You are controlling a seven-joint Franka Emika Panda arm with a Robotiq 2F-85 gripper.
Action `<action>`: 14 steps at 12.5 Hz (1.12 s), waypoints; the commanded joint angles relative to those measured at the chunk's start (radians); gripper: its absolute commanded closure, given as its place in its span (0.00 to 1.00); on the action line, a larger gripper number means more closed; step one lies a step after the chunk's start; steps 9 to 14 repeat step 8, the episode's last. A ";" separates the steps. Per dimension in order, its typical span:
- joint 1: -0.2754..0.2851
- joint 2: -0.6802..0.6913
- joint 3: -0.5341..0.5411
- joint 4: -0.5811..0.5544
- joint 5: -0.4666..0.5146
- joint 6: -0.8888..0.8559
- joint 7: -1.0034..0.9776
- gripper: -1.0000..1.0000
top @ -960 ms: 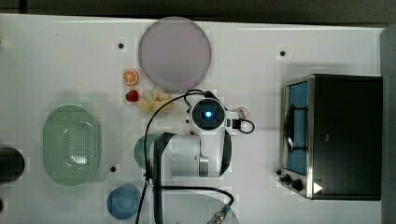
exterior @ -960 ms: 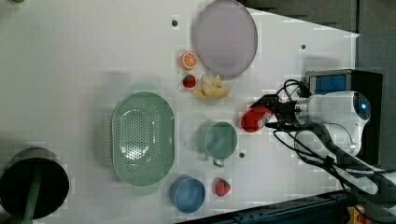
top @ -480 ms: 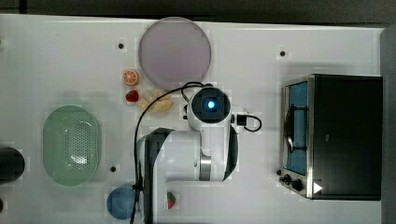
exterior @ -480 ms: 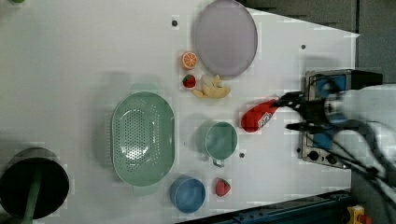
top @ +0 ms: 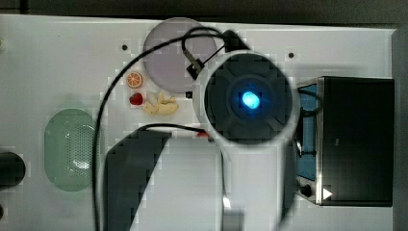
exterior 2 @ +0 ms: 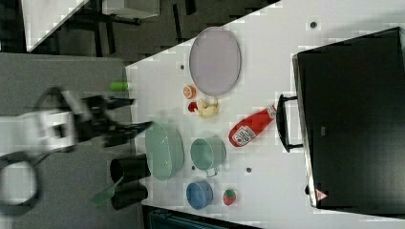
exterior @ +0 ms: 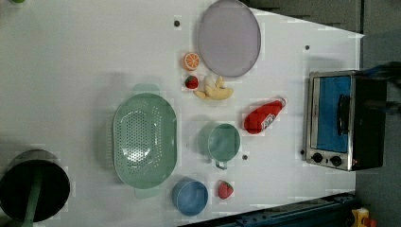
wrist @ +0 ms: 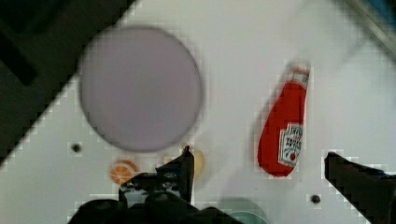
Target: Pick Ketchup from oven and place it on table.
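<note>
Half a second before, the ketchup (exterior: 263, 117) had already lain on the desk between my open jaws (wrist: 257, 163) in the left view; at this moment it lay on its side on the desk (exterior: 71, 71), free of me, and my arm had lifted away and up toward the top camera. In the wrist view my two dark fingers (wrist: 180, 170) stood wide apart with nothing between them, the bottle (wrist: 281, 135) lying flat below and beyond the gap, nearer one finger than the other, touching neither.

That meant, as I judged it, that the placing was done: the bottle was out of the oven (exterior: 344, 120) and resting on the white surface, its white cap pointing toward the oven's glass door, its label upward. Nothing of the task seemed left but to draw clear.

Outward from the bottle, the green cup (exterior: 223, 142) sat just beside its base, and the yellow banana-like piece (exterior: 213, 90), the small strawberry (exterior: 191, 82) and the orange slice (exterior: 191, 61) lay a little farther off, near the grey plate (exterior: 229, 38). The plate also showed below my jaws in the wrist view. The green colander (exterior: 144, 139), the blue bowl (exterior: 189, 196) and a second strawberry (exterior: 225, 189) were well apart from it. The oven door looked shut.
</note>
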 commanded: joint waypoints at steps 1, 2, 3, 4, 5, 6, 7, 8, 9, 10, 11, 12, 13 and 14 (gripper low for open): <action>0.002 0.002 0.000 0.095 0.009 -0.102 0.028 0.00; 0.002 0.002 -0.001 0.119 0.009 -0.146 0.028 0.00; 0.002 0.001 -0.002 0.130 0.009 -0.176 0.028 0.00; 0.002 0.001 -0.001 0.130 0.009 -0.179 0.028 0.00; 0.002 0.003 0.000 0.128 0.009 -0.178 0.028 0.00; 0.002 0.006 0.000 0.128 0.009 -0.178 0.028 0.00; 0.002 0.008 -0.001 0.128 0.009 -0.178 0.028 0.00; 0.002 0.011 -0.001 0.128 0.009 -0.179 0.028 0.00; 0.002 0.011 -0.001 0.128 0.009 -0.179 0.028 0.00; 0.002 0.011 -0.001 0.128 0.009 -0.179 0.028 0.00; 0.002 0.011 -0.001 0.128 0.009 -0.179 0.028 0.00; 0.002 0.011 -0.001 0.128 0.009 -0.179 0.028 0.00; 0.002 0.011 -0.001 0.128 0.009 -0.179 0.028 0.00; 0.002 0.011 -0.001 0.128 0.009 -0.179 0.028 0.00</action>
